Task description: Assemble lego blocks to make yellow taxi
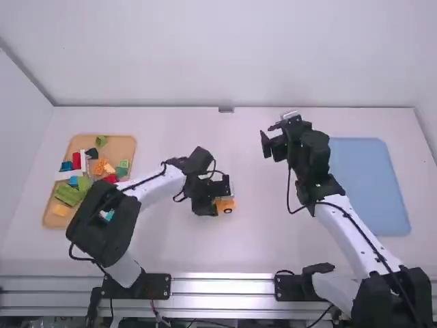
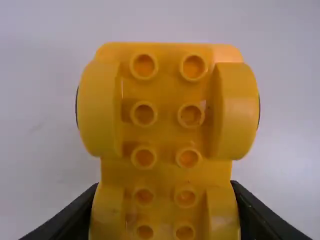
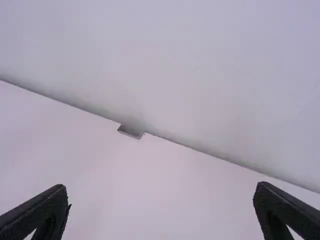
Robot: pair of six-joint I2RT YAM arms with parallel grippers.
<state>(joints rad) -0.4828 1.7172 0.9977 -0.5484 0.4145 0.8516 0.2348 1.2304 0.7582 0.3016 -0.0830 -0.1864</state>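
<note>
High view: the left gripper (image 1: 218,196), black and hard-edged, is closed onto a yellow-orange toy car body of glossy moulded plastic (image 1: 225,204), over the white table (image 1: 252,246), left of the middle. A round dark wheel with a pale hub (image 1: 228,210) shows on the body's near side.

The left wrist view gives what the high view does not — the top in detail. Smooth plastic, two parallel columns of short hollow round studs, five rows visible; thick, curved yellow wheel-like pieces flank it in pairs, the farther pair with thin dark outer rims. One black finger bears on each side of the body, at its nearer end.

Right gripper (image 1: 270,137): spread wide, held out past the table's middle, right of the car body. Its wrist view has bare table and wall between the fingers, plus a small grey metal tab (image 3: 131,132) at the table's far edge.

The high view also gives the surroundings: a tan, round-cornered tray (image 1: 123,144) at left, holding loose studded blocks (image 1: 68,194) in green, red, blue, orange and white — and a flat, matte light-blue mat (image 1: 365,184) at right.
</note>
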